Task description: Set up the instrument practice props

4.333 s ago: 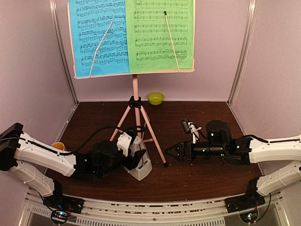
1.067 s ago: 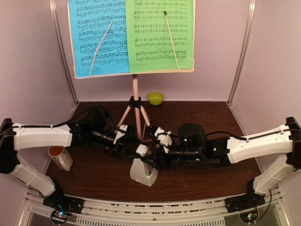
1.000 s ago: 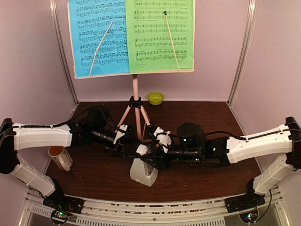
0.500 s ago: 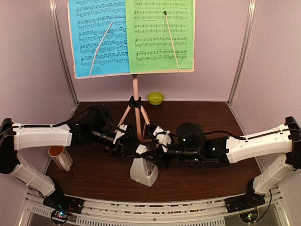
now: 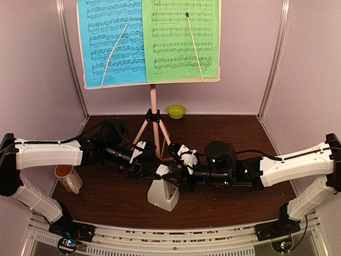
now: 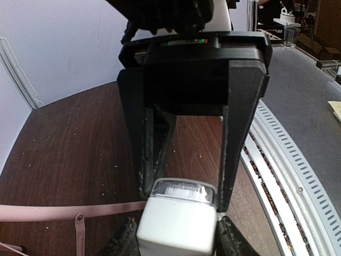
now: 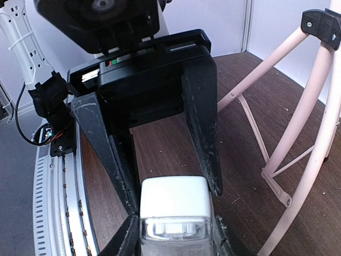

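Two pincers, one metronome point(image 5: 163, 196).
Left gripper point(image 6: 177, 242) and right gripper point(image 7: 173, 237) clamp its white tip from opposite sides; it stands upright near the table's point(image 5: 240, 138) front edge, before the pink music stand point(image 5: 153, 100).

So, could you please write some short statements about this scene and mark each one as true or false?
1. The blue sheet hangs left of the green sheet on the music stand. True.
2. The metronome lies on its side. False: it stands upright on the table.
3. The lime-green bowl sits behind the stand's legs. True.
4. The mug stands between the two grippers. False: it stands at the far left, beside the left arm.
5. Only the left gripper is at the metronome. False: the right gripper clamps its top too, from the opposite side.
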